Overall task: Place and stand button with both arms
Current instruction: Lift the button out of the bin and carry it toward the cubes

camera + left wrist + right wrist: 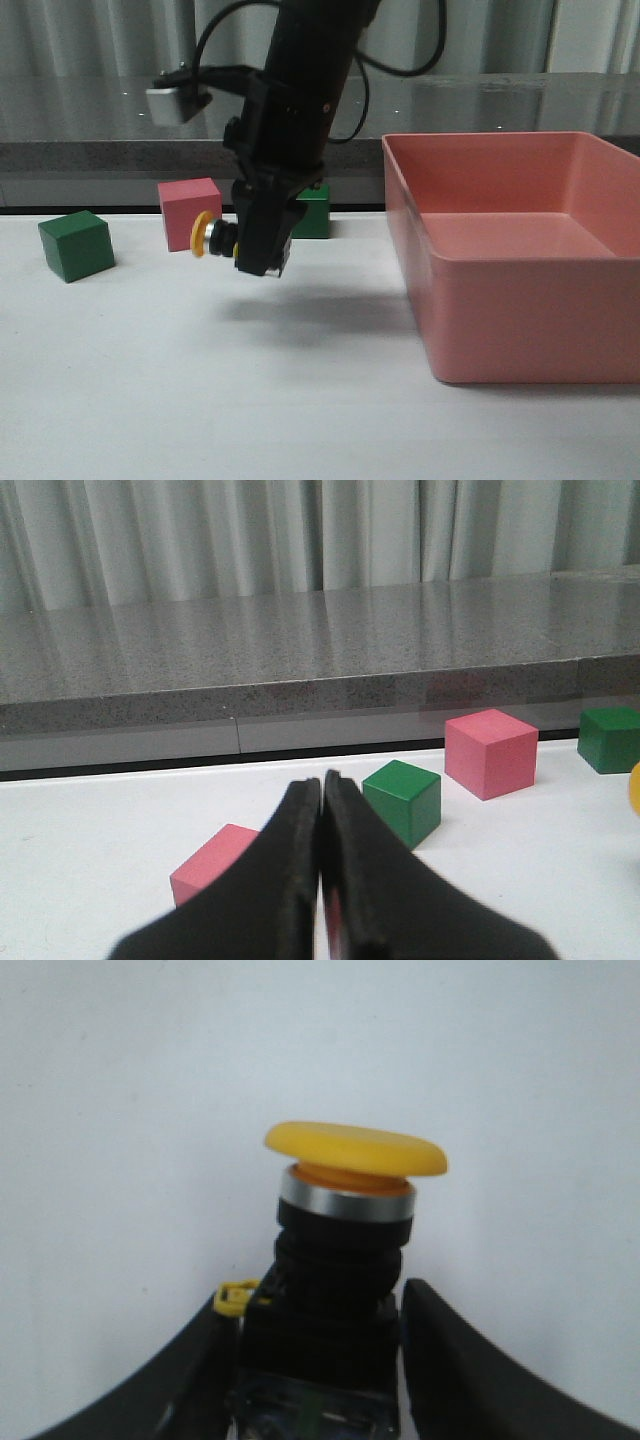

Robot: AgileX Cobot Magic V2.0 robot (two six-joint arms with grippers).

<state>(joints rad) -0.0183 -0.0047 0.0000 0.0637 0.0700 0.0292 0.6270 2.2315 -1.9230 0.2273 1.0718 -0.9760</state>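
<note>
The button (212, 237) has a yellow cap, a black body and a clear-blue base. My right gripper (262, 258) is shut on it and holds it sideways above the white table, cap pointing left. In the right wrist view the button (345, 1250) sits between the two black fingers of the right gripper (320, 1295), which clamp its base. My left gripper (322, 780) is shut and empty, well above the table. It is out of the front view. A yellow sliver of the cap (634, 788) shows at the edge of the left wrist view.
A large pink bin (520, 300) stands on the right. A green cube (76, 245), a pink cube (190, 213) and another green cube (312, 212) stand at the back left. Near the left gripper are a pink cube (213, 865) and a green cube (402, 800).
</note>
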